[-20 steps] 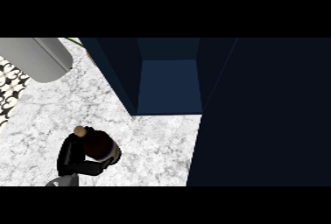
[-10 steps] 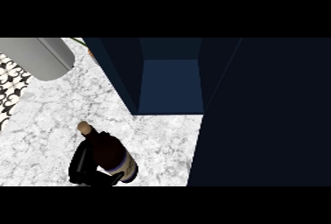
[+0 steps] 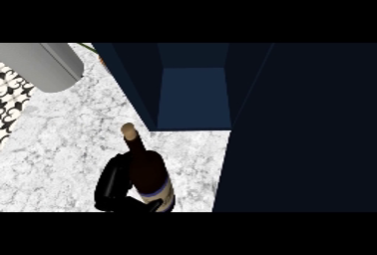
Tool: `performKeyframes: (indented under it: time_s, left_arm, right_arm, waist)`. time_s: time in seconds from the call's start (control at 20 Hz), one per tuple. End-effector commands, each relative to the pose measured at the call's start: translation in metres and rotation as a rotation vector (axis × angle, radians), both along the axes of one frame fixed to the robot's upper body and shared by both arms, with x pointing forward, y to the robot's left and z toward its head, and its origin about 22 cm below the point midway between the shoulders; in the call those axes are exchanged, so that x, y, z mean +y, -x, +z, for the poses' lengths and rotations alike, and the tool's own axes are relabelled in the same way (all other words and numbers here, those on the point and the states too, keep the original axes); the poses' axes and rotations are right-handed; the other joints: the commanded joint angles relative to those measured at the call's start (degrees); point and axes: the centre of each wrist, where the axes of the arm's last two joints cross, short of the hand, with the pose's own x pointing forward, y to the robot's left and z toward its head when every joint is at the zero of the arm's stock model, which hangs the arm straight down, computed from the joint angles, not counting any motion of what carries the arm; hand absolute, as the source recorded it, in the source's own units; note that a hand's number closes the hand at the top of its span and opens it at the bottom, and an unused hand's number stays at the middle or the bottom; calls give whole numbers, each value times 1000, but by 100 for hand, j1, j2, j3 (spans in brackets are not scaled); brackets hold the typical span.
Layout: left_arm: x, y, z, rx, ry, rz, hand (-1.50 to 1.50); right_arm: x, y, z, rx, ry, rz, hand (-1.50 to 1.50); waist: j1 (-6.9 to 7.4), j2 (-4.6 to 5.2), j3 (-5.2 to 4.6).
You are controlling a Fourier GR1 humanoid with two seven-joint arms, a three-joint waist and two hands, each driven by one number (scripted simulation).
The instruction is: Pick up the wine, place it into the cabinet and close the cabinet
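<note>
You have only one camera here, the head view, so no second view shares any of the scene. It looks steeply down from above onto the marble counter [image 3: 59, 144], close enough that the counter fills the left half. The hand [image 3: 112, 185] comes in at the lower edge, left of centre, nearest the camera, with the wine bottle [image 3: 149, 172] just to its right, neck tilted up and away. Beyond and to the right of the hand stands the open dark blue cabinet [image 3: 193, 94]; its door [image 3: 302, 129] fills the right side.
</note>
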Motion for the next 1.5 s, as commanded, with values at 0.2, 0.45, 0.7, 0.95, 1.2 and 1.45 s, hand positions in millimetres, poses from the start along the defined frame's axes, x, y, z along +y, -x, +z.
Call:
performKeyframes:
  time_s: [0.2,0.45,0.7,0.95,1.2,1.45]
  left_arm:
    - [-21,-29,33,-48,-49,68,150]
    - [-39,-45,37,-73,-59,130,150]
    - [-36,-59,43,-70,-156,142,150]
    - [-48,-81,43,-60,-170,147,150]
    - [-50,-99,52,-40,-175,127,150]
    - [-60,-122,48,-35,-187,109,150]
  right_arm:
    - [-17,40,29,-51,-46,42,-150]
    - [-16,39,32,-46,-60,35,-150]
    - [-19,38,32,-46,-36,22,-150]
    - [-19,37,27,-54,-35,29,-150]
    - [-22,43,25,-37,-65,30,-150]
    - [-19,25,11,-42,-65,15,-150]
  waist:
    - [-46,10,0]
    - [-69,18,-8]
    - [-31,21,-6]
    - [-46,29,-2]
    - [-112,27,3]
    - [-64,50,4]
